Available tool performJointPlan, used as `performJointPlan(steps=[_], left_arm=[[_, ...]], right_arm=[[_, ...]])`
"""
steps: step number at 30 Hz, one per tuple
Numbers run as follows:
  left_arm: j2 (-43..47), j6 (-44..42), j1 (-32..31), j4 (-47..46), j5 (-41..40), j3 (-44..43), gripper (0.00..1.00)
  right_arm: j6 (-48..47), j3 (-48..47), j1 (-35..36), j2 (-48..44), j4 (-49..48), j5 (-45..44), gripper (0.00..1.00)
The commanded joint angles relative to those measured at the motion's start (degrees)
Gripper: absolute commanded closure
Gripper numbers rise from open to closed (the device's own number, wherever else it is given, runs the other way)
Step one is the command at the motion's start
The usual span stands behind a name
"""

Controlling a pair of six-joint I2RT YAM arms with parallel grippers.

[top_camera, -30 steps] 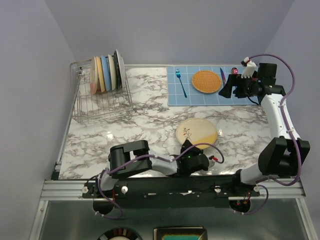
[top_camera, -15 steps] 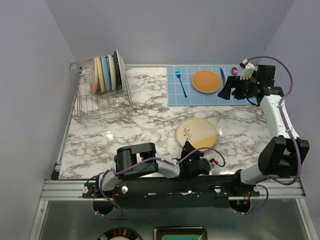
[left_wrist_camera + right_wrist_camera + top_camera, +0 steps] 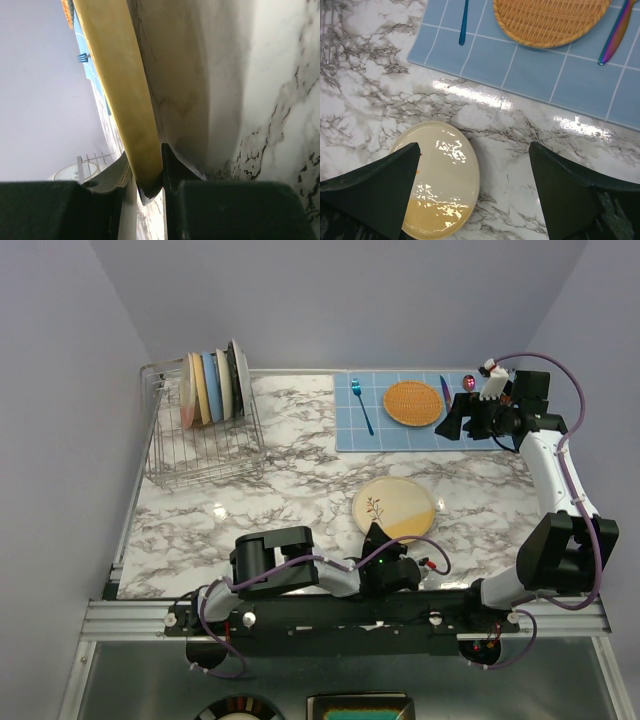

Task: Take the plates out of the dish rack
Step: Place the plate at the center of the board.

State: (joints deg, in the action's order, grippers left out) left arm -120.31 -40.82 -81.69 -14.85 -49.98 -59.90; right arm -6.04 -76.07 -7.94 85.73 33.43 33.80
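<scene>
1. Left end effector (image 3: 377, 533) (image 3: 148, 167): low at the near side of the surface (image 3: 290, 475), pinching the near rim of the twig plate (image 3: 393, 505) (image 3: 117, 75) (image 3: 440, 180). The left wrist view shows the rim wedged between both fingers (image 3: 121, 172).
2. Twig plate: cream-yellow, on the marble surface between the arm bases and the blue mat (image 3: 350, 437) (image 3: 535, 70), well apart from the dish rack (image 3: 205, 455). Cannot tell whether its near edge is raised off the surface.
3. Right end effector (image 3: 452, 416) (image 3: 473, 147): hanging over the mat's right end, spread wide, nothing between its fingers.
4. Dish rack: far-left corner. The other plates (image 3: 210, 387) stand upright on edge, packed together at its far end.
5. On the mat: woven disc (image 3: 412, 403) (image 3: 550, 20), blue fork (image 3: 362, 408) (image 3: 464, 22) to its left, iridescent utensil (image 3: 445, 395) (image 3: 617, 32) to its right.
</scene>
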Motion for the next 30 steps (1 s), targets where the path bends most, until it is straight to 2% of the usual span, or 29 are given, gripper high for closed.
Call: performJointPlan(steps=[1,2,3,12,26,30], left_arm=[[-4.76,9.53,-0.84,9.84,18.07,2.77,0.8],[-4.32,9.62,-0.84,9.84,18.16,2.94,0.72],[-4.06,9.62,-0.93,9.67,18.33,3.12,0.68],[-2.12,9.88,-1.72,11.07,20.44,4.53,0.48],[1.22,10.85,-2.51,16.34,25.27,5.14,0.46],[2.71,11.29,-2.68,18.97,29.65,5.49,0.45]], right_arm=[[-0.37,0.93,-0.23,0.57,-1.17,1.0,0.01],[-0.46,0.93,-0.23,0.57,-1.17,1.0,0.01],[-0.46,0.93,-0.23,0.66,-1.26,0.92,0.01],[-0.37,1.1,-0.23,0.4,-1.44,0.65,0.01],[-0.11,1.02,-0.23,0.05,-1.35,0.48,0.01],[0.07,0.93,-0.32,0.14,-1.26,0.56,0.01]])
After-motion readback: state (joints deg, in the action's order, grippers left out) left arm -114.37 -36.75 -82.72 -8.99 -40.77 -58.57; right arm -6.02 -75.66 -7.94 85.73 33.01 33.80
